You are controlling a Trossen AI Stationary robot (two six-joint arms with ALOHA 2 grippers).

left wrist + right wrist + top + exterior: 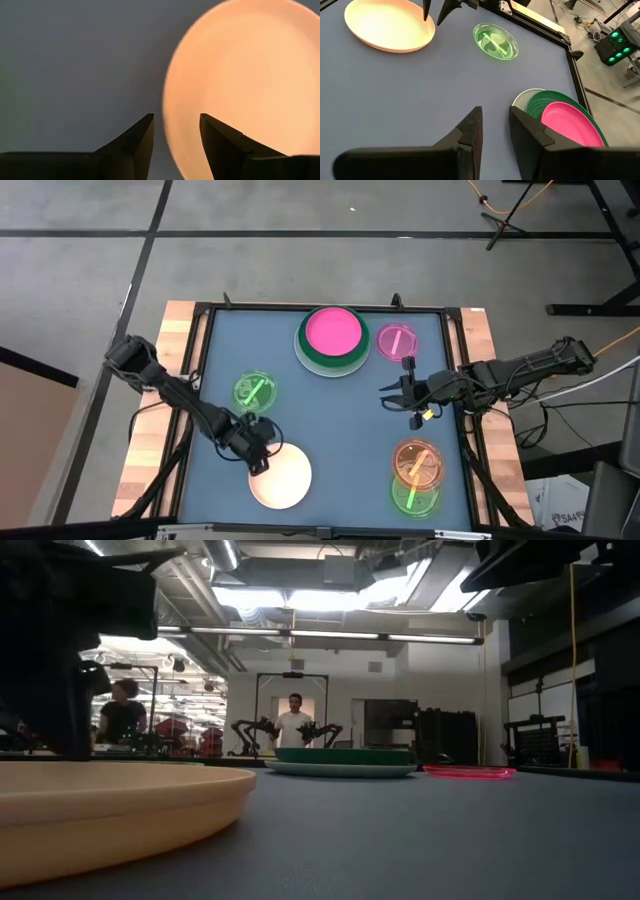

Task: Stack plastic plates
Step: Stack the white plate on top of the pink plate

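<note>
Grey-blue matting covers the table [330,450], framed in black with bare wood at either side; concrete floor surrounds it, and the low view shows a workshop beyond with two people standing far off.

Left gripper [260,458]: fingers spread, nothing between them, poised at the rim of the cream plate [281,478]; in the left wrist view the plate's edge lies in the gap between the two fingertips [144,131], one over the mat and one over the plate, so the rim runs across the line of closing; this arm is much the nearer to the cream plate.

Right gripper [402,394]: fingers parted, empty, hovering above bare mat between the stack and the orange plate [417,460].

Stack at the far edge: hot pink plate [333,332] on the dark green plate [322,363], a pale one beneath; a small translucent pink plate [397,341] lies just beside it.

Loose small plates: one green [254,391] near the left arm; another green [415,496] partly under the orange one.

Judgement: the next move calls for pinching the cream rim, then carrying it towards the stack; no writing on the plates or the table can be read.
</note>
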